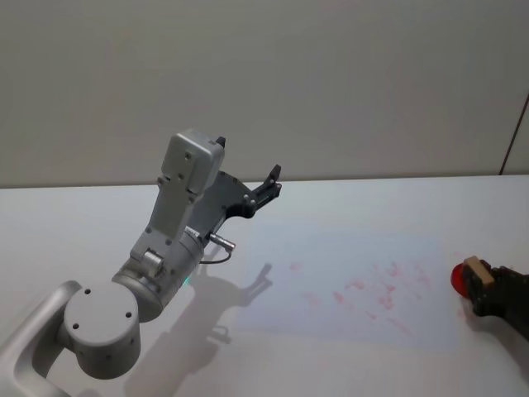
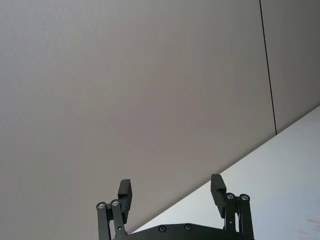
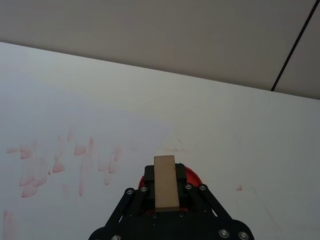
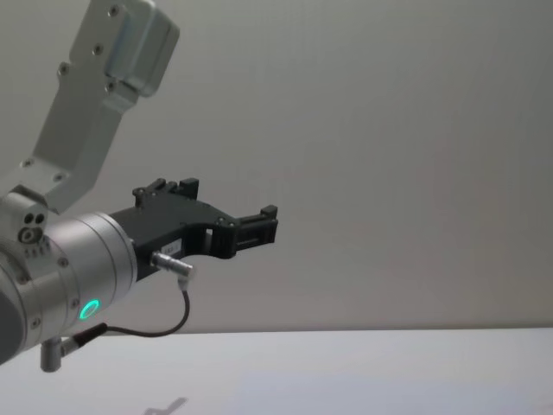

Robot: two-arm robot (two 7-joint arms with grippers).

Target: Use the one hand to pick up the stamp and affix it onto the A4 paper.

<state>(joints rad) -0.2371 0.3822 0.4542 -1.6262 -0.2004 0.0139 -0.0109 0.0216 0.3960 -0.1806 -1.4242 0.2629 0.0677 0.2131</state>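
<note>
My right gripper [image 1: 483,289] sits at the table's [image 1: 347,207] right edge, clamped on the stamp [image 1: 474,271], which stands up between its jaws. The A4 paper [image 1: 331,281] lies flat on the table just to this gripper's left. Beyond the paper, farther left, my left gripper [image 1: 269,186] hangs above the table, jaws apart.

The stamp [image 3: 165,182] has a pale, matt wood-like handle with a smooth face above a glossy red base. The right gripper [image 3: 167,200] clamping it is matt black plastic with small shiny metal screws — the left gripper [image 2: 171,192], fingers apart, looks the same. The A4 paper [image 1: 347,285] is smooth, matt white, smudged with red ink. The table [image 1: 83,223] is matt white too.
</note>
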